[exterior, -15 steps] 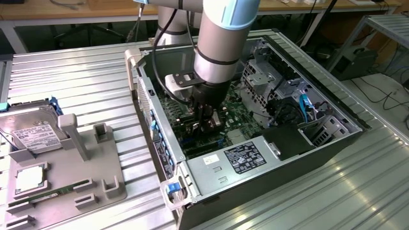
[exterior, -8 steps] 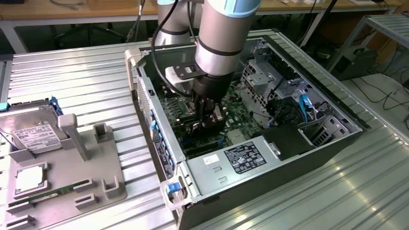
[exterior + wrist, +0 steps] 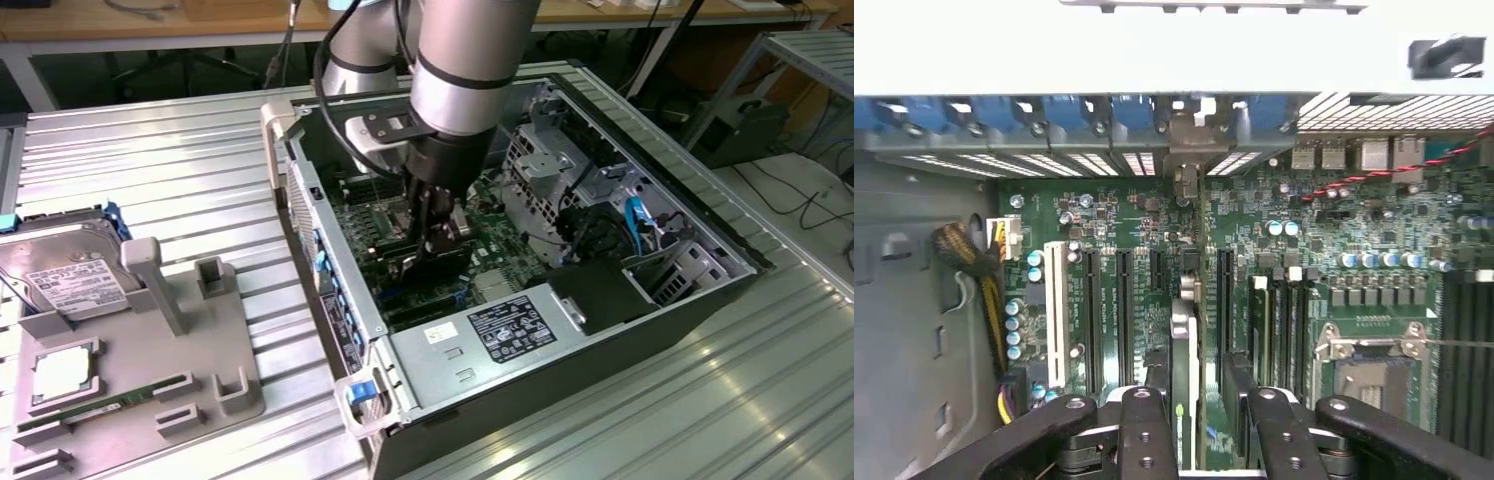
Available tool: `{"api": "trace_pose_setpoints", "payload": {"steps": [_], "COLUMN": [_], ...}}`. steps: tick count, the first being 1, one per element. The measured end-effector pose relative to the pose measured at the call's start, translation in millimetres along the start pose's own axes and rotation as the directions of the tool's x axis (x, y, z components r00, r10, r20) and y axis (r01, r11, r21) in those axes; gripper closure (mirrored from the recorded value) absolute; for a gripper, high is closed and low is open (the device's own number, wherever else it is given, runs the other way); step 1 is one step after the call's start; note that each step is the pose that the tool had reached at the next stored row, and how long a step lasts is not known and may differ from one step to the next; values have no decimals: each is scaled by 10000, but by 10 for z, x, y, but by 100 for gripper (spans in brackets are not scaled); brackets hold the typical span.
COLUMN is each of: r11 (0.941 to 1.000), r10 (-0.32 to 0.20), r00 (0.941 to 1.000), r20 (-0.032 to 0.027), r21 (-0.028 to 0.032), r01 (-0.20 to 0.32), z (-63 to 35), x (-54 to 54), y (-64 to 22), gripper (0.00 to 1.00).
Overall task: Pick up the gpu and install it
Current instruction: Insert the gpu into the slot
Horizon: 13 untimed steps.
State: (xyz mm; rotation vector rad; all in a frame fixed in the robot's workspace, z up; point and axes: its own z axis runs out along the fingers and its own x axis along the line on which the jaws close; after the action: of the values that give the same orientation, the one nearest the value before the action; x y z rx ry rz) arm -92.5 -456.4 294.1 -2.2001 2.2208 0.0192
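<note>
My gripper [image 3: 441, 232] reaches down into the open computer case [image 3: 694, 215], over the green motherboard [image 3: 497, 240]. The gpu [image 3: 430, 262] stands on edge between the fingers, a thin black card dropping toward the expansion slots. In the wrist view the gpu [image 3: 1189, 320] shows edge-on, running from my gripper [image 3: 1199, 405] up to its metal bracket [image 3: 1187, 135] at the case's rear wall. It lies in line with a black slot [image 3: 1224, 290] among the parallel slots. The black fingers [image 3: 1144, 430] are part open around it. Whether the card's edge sits in the slot is hidden.
A power supply with a label [image 3: 514, 330] fills the case's near end, and a drive cage [image 3: 547, 170] stands beside the arm. On the exterior view's left a grey fixture [image 3: 160, 370] holds a hard drive [image 3: 60, 275], a processor [image 3: 60, 375] and a green memory stick [image 3: 94, 408].
</note>
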Motion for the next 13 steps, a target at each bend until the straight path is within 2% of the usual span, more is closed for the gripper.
{"api": "trace_pose_setpoints", "payload": {"steps": [4,8,11,13], "r11": [10000,10000,10000,10000], "r10": [0,-1,0,-1], "r00": [10000,10000,10000,10000], "r20": [1,2,0,0], "r21": [14,17,16,16], "r01": [0,1,0,1], "z": [-117,-123,-124,-124], "x": [-5,-5,-5,-5], "y": [0,0,0,0], "gripper": [64,65,85,85]}}
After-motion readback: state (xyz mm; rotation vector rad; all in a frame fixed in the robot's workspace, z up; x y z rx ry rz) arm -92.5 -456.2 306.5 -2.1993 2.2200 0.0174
